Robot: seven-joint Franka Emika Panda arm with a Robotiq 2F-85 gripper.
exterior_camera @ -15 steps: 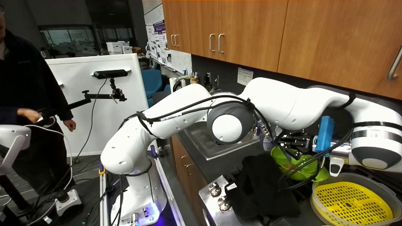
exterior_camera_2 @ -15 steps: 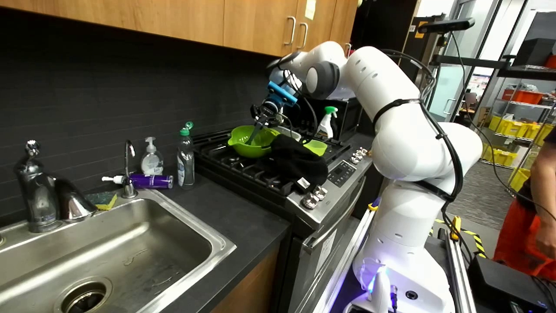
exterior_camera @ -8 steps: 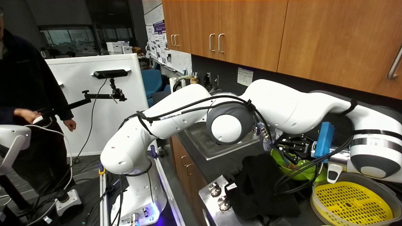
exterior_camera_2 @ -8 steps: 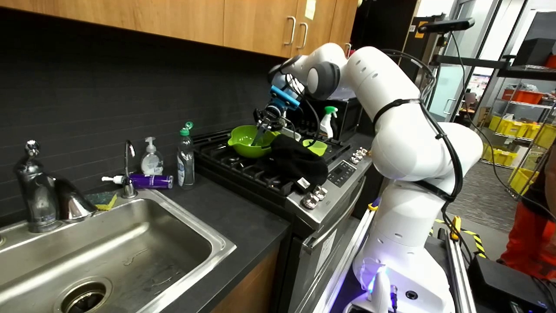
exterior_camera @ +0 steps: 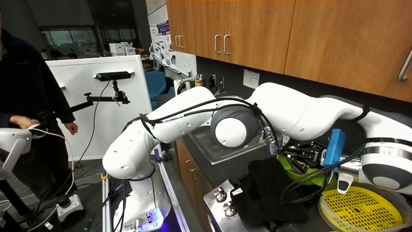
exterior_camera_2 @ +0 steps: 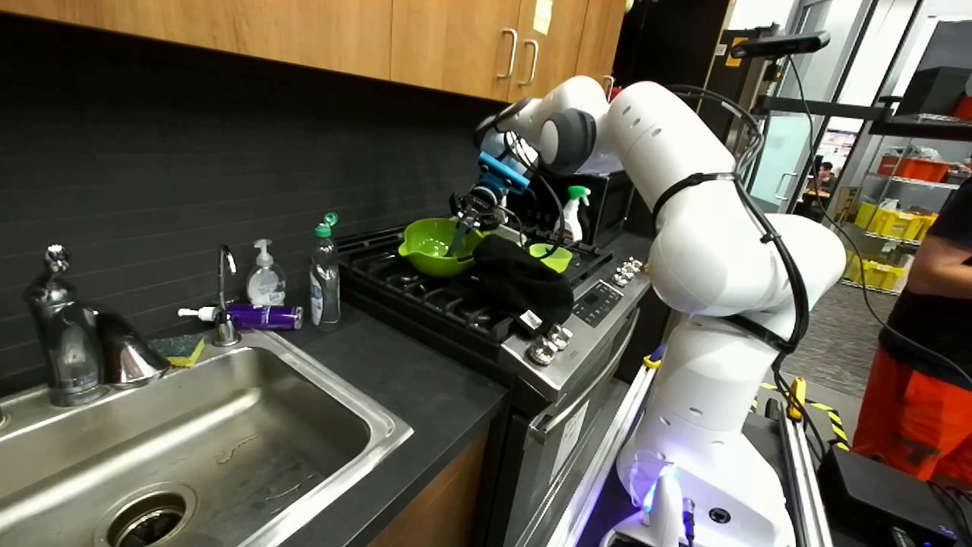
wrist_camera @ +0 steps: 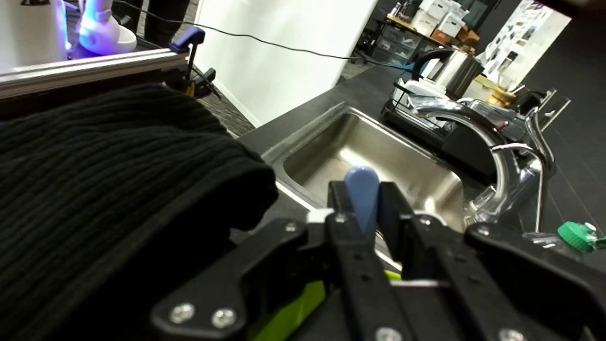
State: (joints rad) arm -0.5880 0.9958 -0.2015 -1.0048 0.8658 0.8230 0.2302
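Exterior view, left to right: the lime-green spouted mixing bowl (exterior_camera_2: 437, 266) sits on the gas range (exterior_camera_2: 600, 304), and inside it slants a blue utensil (wrist_camera: 362, 182), pinched near its rounded handle end by the narrow-set jaws of the gripper (wrist_camera: 363, 196), presumably for reach. Black ribbed knit cloth (exterior_camera_2: 524, 285) lies right of the bowl; the arm (exterior_camera_2: 706, 235) arches over from beyond it, wrist tipped down above the rim.

In wrist view, can see only slivers of green bowl (wrist_camera: 297, 310) behind gripper (wrist_camera: 364, 199), edge-cropped black cloth (wrist_camera: 123, 189) beside it.
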